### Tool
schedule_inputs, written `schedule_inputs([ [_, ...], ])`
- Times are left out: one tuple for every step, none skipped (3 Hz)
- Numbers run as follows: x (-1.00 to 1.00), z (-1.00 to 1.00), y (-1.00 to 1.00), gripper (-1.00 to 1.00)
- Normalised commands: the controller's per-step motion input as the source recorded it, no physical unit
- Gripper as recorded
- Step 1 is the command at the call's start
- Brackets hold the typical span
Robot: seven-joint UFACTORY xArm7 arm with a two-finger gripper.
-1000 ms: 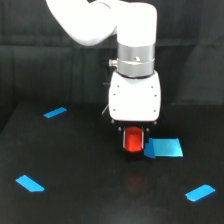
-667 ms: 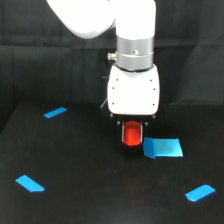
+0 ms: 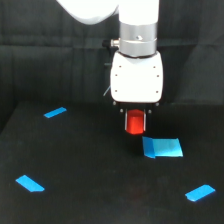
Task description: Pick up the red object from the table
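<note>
A: What lies nearest the camera?

B: The table (image 3: 100, 200), a matte black surface. On it, a blue tape strip (image 3: 30, 183) toward the exterior view's left and another blue strip (image 3: 200, 192) toward the exterior view's right.

A: And a bit further back?

B: A blue rectangle (image 3: 162, 147) lies flat, just right of centre in that view. A faint reddish glint shows on the black surface in front of it.

A: Where is the red object?

B: The red object (image 3: 134, 123) is just behind the rectangle's left end, upright, held between two dark fingers (image 3: 145, 121) under the white gripper body. Its lower edge appears clear of the table, with dark surface showing beneath it.

A: So the pincer?

B: The gripper (image 3: 134, 125) is pinching the red object, one finger on each side of it.

A: Beyond that?

B: A third blue strip (image 3: 55, 112) lies at the far left, near the table's back edge. The white arm (image 3: 137, 30) rises out of the top of the view, against a dark curtain (image 3: 45, 55)
</note>
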Motion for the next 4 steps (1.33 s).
schedule_inputs([
  [0.06, 0.96, 0.14, -1.00],
  [0.04, 0.89, 0.16, -0.95],
  [0.03, 0.36, 0.09, -0.95],
  [0.01, 0.54, 0.08, -0.99],
])
